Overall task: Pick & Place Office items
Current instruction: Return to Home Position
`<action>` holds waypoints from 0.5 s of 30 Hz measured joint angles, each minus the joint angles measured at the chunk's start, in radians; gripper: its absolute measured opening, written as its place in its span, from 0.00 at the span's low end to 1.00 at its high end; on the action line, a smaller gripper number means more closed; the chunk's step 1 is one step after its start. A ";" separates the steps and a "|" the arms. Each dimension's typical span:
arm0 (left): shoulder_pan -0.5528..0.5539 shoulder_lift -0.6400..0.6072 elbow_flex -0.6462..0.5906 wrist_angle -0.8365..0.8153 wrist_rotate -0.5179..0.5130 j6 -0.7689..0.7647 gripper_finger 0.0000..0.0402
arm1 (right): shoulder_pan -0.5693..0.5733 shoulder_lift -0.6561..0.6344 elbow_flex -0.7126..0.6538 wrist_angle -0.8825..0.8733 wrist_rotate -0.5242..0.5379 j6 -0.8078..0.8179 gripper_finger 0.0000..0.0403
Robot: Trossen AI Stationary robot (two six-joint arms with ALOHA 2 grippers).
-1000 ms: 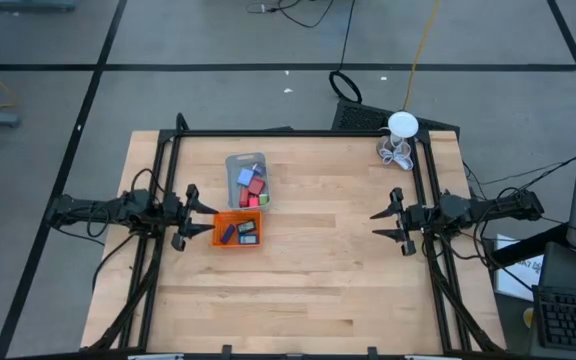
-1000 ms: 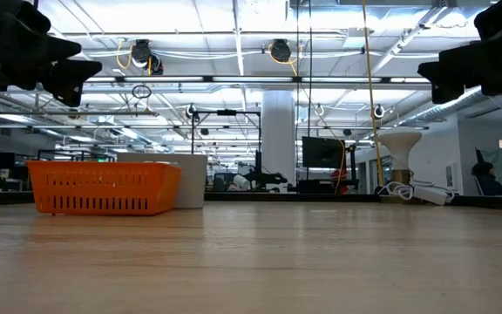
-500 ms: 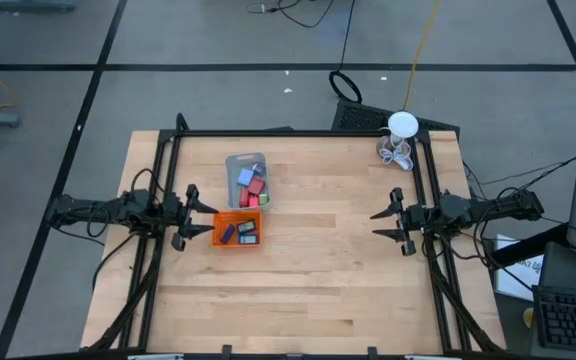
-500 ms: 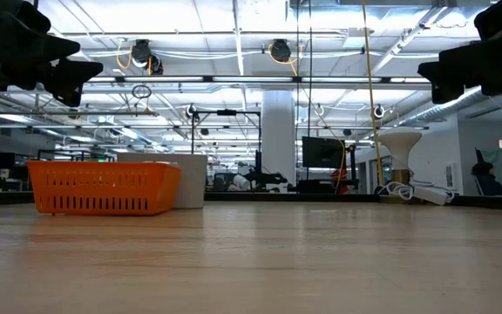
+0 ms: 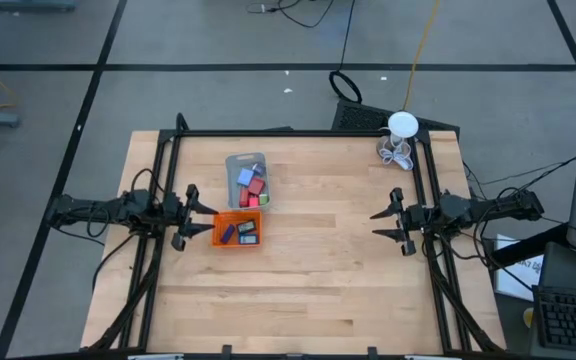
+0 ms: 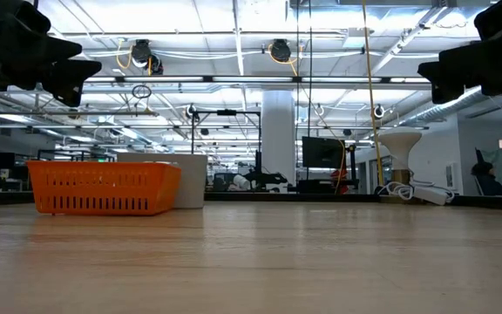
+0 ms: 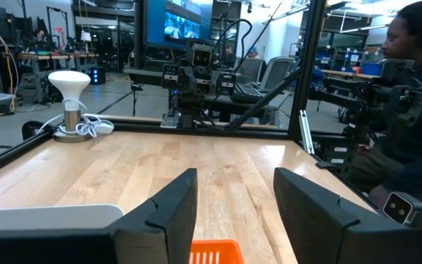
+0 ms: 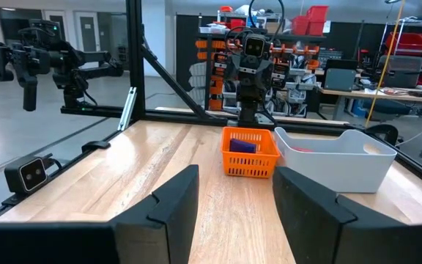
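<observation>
1. Nearest, the lower half of the high view showed only bare table; nothing lay loose on it.
2. At mid-height were the two grippers. The left gripper hung at the table's left edge and the right gripper at its right edge. Both were raised off the wood, jaws apart, with nothing between them.
3. Just right of the left gripper sat the one orange tray. It held some of the office items, apparently three: blue, black and a greenish one.
4. Directly above it in the frame, close by, sat the one grey tray. It held the other pieces, blue, red and pink. About six could be made out, and an exact count could not be had.
5. Farthest, at the upper right, stood a single white round thing with wire loops, well apart from both trays.
6. With every visible piece in a tray, sorting appeared complete, and the step in hand was judged to be the return to rest. The next move would call for no grasp, only for both arms to settle clear of the trays.
</observation>
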 joint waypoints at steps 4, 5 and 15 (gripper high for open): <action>0.000 0.000 0.000 0.000 0.000 0.000 0.44 | 0.000 0.000 0.000 0.000 0.000 0.000 0.41; 0.000 0.000 0.000 0.000 0.000 0.000 0.43 | 0.000 0.000 0.000 0.000 0.000 0.000 0.41; 0.000 0.000 0.000 0.000 0.000 0.000 0.47 | 0.000 0.000 0.000 0.000 0.000 0.000 0.41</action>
